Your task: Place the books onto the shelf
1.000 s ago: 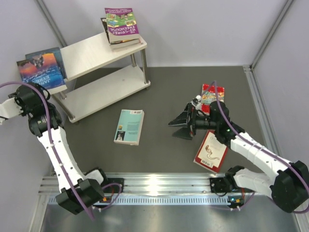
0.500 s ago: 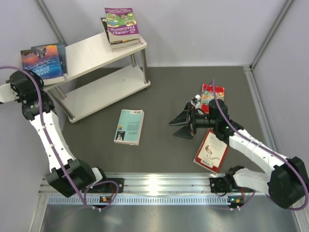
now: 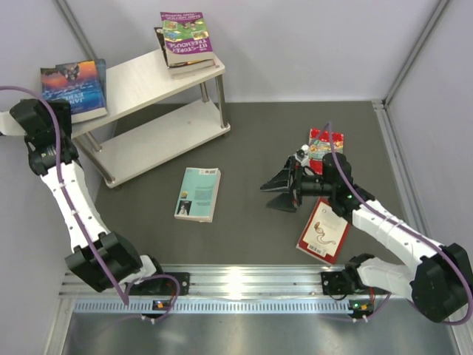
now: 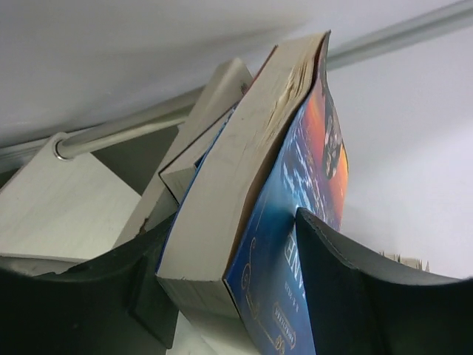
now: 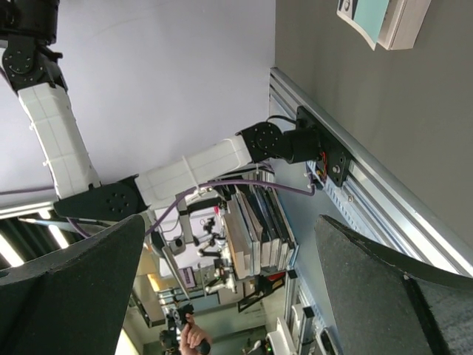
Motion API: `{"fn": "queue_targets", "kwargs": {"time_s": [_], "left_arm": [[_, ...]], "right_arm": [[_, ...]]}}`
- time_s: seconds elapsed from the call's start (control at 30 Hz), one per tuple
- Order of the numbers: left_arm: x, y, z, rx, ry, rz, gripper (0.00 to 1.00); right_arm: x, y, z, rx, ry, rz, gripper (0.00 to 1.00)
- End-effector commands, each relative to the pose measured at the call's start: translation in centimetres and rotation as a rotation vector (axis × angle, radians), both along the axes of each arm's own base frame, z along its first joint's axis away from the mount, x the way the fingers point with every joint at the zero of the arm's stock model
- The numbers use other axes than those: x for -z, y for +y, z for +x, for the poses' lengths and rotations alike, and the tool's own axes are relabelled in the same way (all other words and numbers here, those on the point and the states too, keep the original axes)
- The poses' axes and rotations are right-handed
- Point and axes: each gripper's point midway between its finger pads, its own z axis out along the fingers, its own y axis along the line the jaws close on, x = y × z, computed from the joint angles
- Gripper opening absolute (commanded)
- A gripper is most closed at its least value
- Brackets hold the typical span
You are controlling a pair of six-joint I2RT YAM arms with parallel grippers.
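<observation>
Right hand [image 3: 273, 195] wide; left hand [image 4: 231, 223] perhaps ajar.

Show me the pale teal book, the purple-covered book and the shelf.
pale teal book [image 3: 198, 192]: top view, cover middle.
purple-covered book [image 3: 186, 34]: top view, cover middle.
shelf [image 3: 140, 80]: top view, bare part of top board.

The right pincer [image 5: 229, 222] stands spread wide, its two dark fingers [image 5: 66, 296] filling the lower corners with nothing between them. Beyond them, the dark grey counter [image 5: 347, 103] carries a pale teal book [image 5: 369, 15], cut off at the upper edge. A ribbed metal rail [image 5: 384, 200] borders the counter. The left arm [image 5: 192, 174], white and black, rises from the rail, with a purple cable [image 5: 259, 185] running alongside.
</observation>
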Motion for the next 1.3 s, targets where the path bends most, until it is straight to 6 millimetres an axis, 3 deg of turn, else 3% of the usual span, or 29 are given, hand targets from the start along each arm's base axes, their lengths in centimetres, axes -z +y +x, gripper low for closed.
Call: {"fn": "queue_targets", "kwargs": {"time_s": [0.0, 0.1, 0.13, 0.17, 0.2, 0.23, 0.3, 0.5, 0.63, 0.73, 0.87, 0.9, 0.97, 1.0, 1.07, 1.27], "left_arm": [[0.3, -2.6, 0.0, 0.133, 0.033, 0.012, 0.61], [0.0, -3.2, -0.5, 0.149, 0.045, 0.026, 0.67], [-0.5, -3.3, -0.6, 0.156, 0.045, 0.040, 0.93], [-0.5, -3.4, -0.5, 0.170, 0.058, 0.044, 0.99], [0.1, -3.6, -0.7, 0.184, 0.100, 0.043, 0.99], [-1.0, -3.8, -0.9, 0.194, 0.096, 0.059, 0.99], [-0.8, -4.1, -1.4, 0.204, 0.135, 0.055, 0.99], [-2.9, -5.4, -4.0, 0.197, 0.137, 0.120, 0.99], [-2.2, -5.8, -5.7, 0.195, 0.207, 0.137, 0.99], [-2.9, -6.5, -7.7, 0.174, 0.218, 0.173, 0.99], [-1.6, -8.2, -10.5, 0.162, 0.236, 0.166, 0.99], [-0.1, -8.5, -10.7, 0.166, 0.264, 0.158, 0.99], [0.3, -9.9, -11.6, 0.201, 0.269, 0.179, 0.99], [1.6, -10.3, -11.7, 0.221, 0.301, 0.169, 0.99], [2.5, -11.8, -12.5, 0.266, 0.318, 0.181, 0.99], [9.6, -15.5, -13.4, 0.455, 0.383, 0.169, 0.99]], "right_arm": [[-1.1, -0.4, 0.1, 0.020, -0.056, 0.042, 0.97], [-0.9, -0.5, 0.0, 0.025, -0.053, 0.055, 0.97], [-1.0, -0.5, -0.1, 0.026, -0.054, 0.059, 0.97], [-1.0, -0.5, -0.1, 0.027, -0.056, 0.061, 0.97], [-0.9, -0.6, 0.0, 0.031, -0.053, 0.061, 0.97], [-0.9, -0.6, -0.1, 0.031, -0.057, 0.063, 0.98], [-0.9, -0.7, -0.2, 0.034, -0.062, 0.064, 0.98], [-0.7, -0.9, -0.5, 0.036, -0.066, 0.064, 0.98], [-0.3, -0.9, -0.6, 0.037, -0.067, 0.061, 0.98], [0.0, -0.9, -0.7, 0.037, -0.063, 0.060, 0.98], [0.5, -0.9, -0.6, 0.040, -0.065, 0.053, 0.98], [0.8, -0.9, -0.5, 0.039, -0.066, 0.047, 0.98], [1.1, -0.8, -0.2, 0.044, -0.067, 0.042, 0.98], [1.3, -0.6, -0.1, 0.041, -0.063, 0.040, 0.99], [1.4, -0.4, 0.2, 0.041, -0.071, 0.035, 0.98], [3.2, 0.8, 1.8, 0.027, -0.080, -0.038, 0.98]]}}
